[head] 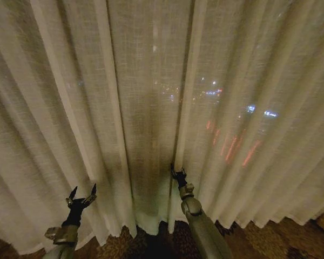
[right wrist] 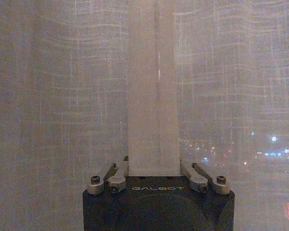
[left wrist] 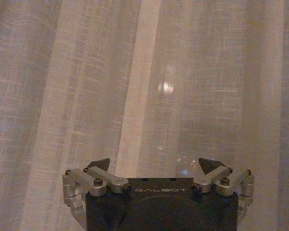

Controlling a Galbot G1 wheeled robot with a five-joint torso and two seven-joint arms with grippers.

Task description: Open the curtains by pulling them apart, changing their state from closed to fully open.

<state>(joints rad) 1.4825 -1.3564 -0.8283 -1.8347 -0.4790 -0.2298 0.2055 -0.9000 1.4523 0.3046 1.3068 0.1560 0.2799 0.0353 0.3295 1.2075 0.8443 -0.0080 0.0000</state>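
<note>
Right gripper (head: 177,174) clamps curtains (head: 151,81) hem — left gripper (head: 83,193) spread.

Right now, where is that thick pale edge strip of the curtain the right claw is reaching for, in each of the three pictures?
Head view: the hem strip runs down the middle of the curtains, ending at the right gripper.
Right wrist view: the same hem strip rises straight from between the gripper's fingers.
Left wrist view: I cannot tell; a pale fold there may be another.
Shared landmark: city lights glowing through the fabric.

Right pincer (right wrist: 154,166) tips behind hem.
</note>
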